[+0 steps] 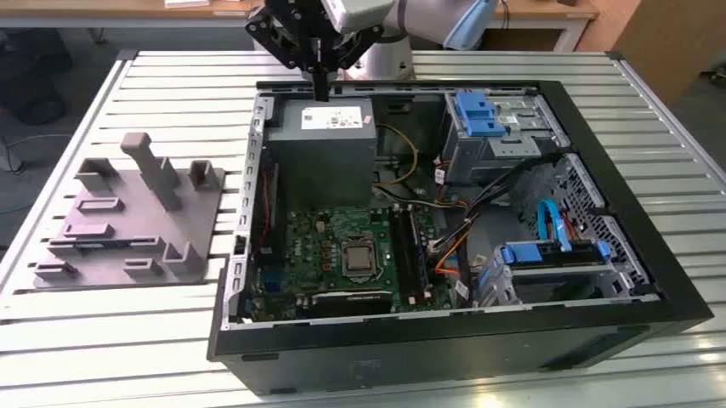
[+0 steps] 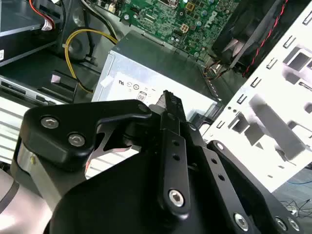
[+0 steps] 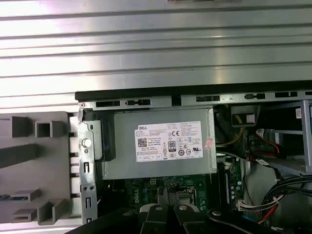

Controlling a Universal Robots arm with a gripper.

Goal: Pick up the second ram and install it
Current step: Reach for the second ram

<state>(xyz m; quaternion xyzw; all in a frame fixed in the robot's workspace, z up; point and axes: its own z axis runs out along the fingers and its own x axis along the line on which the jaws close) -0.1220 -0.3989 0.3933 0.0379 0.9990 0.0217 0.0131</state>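
Robotics lab: slatted metal bench [image 1: 170, 76], opened computer case [image 1: 454, 344], jig [image 1: 125, 221].

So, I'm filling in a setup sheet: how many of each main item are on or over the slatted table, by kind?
computer case, lid off: 1
power supply inside it: 1
grey fixture block beside the case: 1
gripper above the power supply: 1
Total: 4
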